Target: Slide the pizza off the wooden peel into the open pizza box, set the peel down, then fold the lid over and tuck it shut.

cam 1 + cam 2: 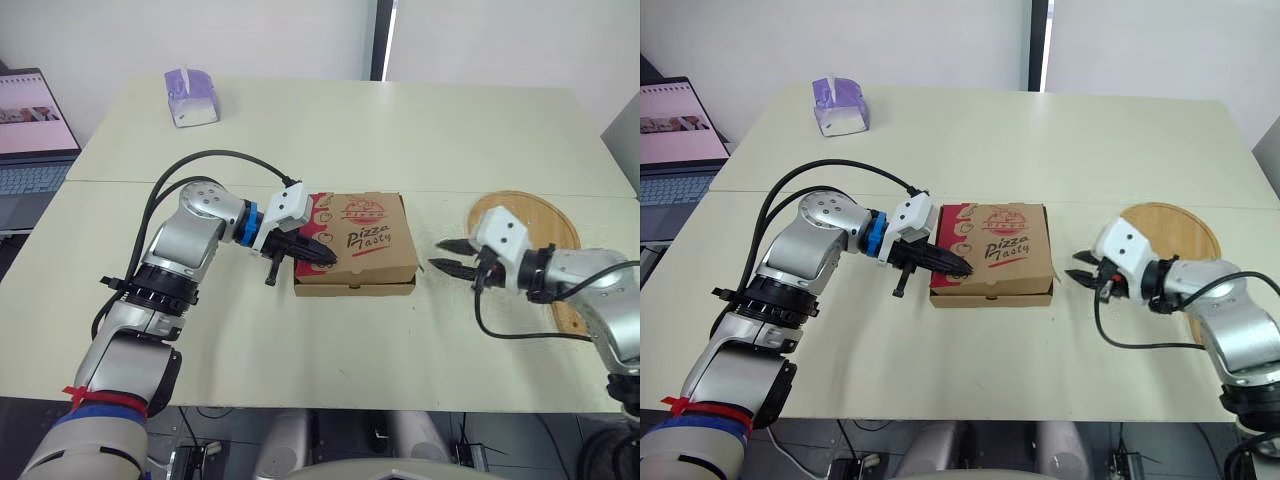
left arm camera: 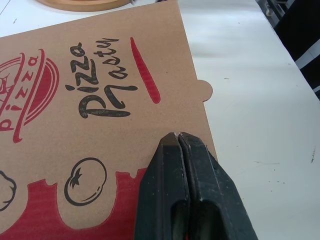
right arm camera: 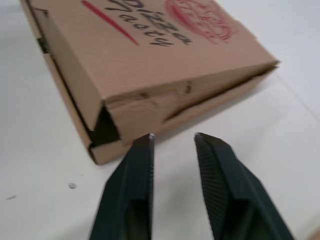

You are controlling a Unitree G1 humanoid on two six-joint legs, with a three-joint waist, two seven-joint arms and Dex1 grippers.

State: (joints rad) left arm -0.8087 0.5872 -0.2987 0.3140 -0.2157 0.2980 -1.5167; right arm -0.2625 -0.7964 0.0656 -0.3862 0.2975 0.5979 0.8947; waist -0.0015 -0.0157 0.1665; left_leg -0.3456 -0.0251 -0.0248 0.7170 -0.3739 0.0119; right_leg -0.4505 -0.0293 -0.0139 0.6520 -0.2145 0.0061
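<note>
Box (image 1: 360, 240) is sitting mid-frame, lid folded down, its right side gaping a little. Left claw (image 1: 325, 257), pinched shut and empty, is pressing the lid's lower-left corner. Right claw (image 1: 441, 254) is hovering narrowly parted just right of the box. Peel (image 1: 545, 215) is lying far right.

Your head pair looks down over the cream table (image 1: 400, 130); both wrist cameras sit close on the printed brown cardboard box (image 1: 365, 240) all four share.
</note>
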